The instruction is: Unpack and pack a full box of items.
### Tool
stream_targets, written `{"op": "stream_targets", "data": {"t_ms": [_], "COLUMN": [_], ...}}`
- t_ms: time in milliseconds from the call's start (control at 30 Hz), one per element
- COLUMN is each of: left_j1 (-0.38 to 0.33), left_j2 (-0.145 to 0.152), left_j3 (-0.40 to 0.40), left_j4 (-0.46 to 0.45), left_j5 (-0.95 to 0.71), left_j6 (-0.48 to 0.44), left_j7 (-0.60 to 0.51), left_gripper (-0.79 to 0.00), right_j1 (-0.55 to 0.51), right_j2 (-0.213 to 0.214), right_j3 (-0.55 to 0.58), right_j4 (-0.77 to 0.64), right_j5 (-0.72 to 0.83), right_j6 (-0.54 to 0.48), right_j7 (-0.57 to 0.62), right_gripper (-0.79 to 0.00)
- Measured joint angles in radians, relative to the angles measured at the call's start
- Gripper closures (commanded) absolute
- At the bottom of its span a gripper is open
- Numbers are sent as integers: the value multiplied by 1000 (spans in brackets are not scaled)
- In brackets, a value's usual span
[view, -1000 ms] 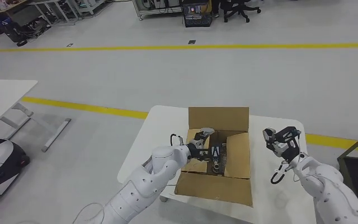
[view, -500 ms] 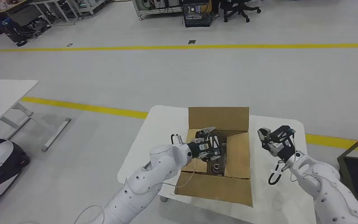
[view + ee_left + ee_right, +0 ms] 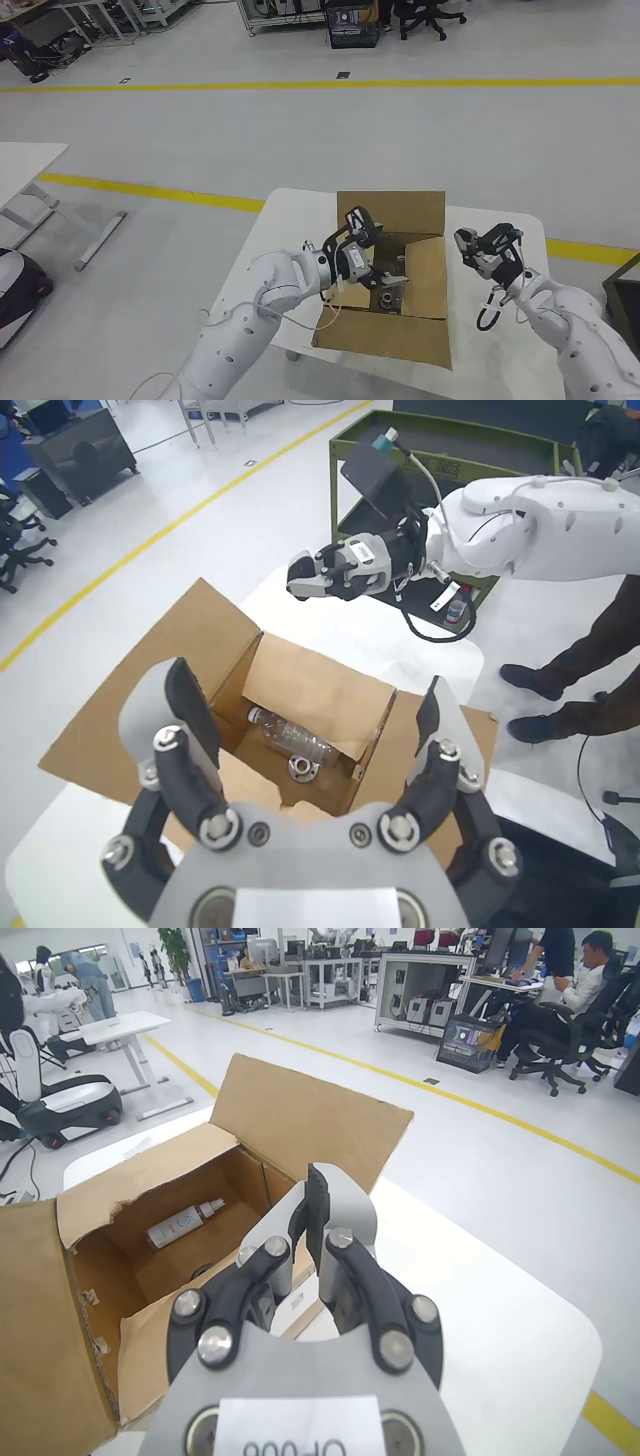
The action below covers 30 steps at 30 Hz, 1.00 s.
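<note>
Cardboard box [image 3: 392,212]: in the top view it is sitting open on the white desk [image 3: 285,225], with its far flap standing upright and its side flaps folding inward.
Left gripper [image 3: 388,276]: in the top view it is hovering over the open mouth of the box, with its arm coming in from the box's left side.
Right gripper [image 3: 466,242]: in the top view it is hanging above the desk just past the box's right flap, not touching the cardboard.
Clear plastic bottle [image 3: 295,737]: in the left wrist view it is lying on its side on the box floor, its white cap pointing into a corner.
Metal flange [image 3: 301,767]: in the left wrist view it is lying flat on the box floor just beside the clear bottle.
Left gripper fingers [image 3: 180,695]: in the left wrist view they are spreading wide apart above the box opening and holding nothing.
Right gripper, farther off: in the left wrist view it is hanging over the desk beyond the box, its fingers pressing together with nothing between them.
Spray bottle [image 3: 175,1228]: in the right wrist view it is lying on its side on the box floor, its white nozzle pointing toward the upright flap.
Right gripper fingers [image 3: 315,1200]: in the right wrist view they are pressing shut on nothing, beside the box's side flap.
</note>
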Motion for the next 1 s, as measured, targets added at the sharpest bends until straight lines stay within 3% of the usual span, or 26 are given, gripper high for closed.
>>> {"op": "stream_targets", "data": {"t_ms": [300, 467, 667, 1000], "left_j1": [5, -20, -46, -62], "left_j2": [0, -9, -19, -33], "left_j3": [8, 63, 150, 229], "left_j4": [16, 55, 81, 145], "left_j5": [8, 41, 239, 232], "left_j6": [30, 235, 437, 469], "left_j7": [-8, -138, -251, -260], "left_gripper": [-785, -785, -785, -785], "right_j1": [5, 8, 18, 42], "right_j2": [-8, -15, -26, -43], "right_j3": [-1, -4, -16, -30], "right_j4": [4, 17, 22, 53], "right_j5": [-13, -10, -11, -19], "right_j6": [-14, -14, -15, -19], "right_j7": [-2, 6, 19, 16], "right_gripper": [0, 0, 0, 0]}}
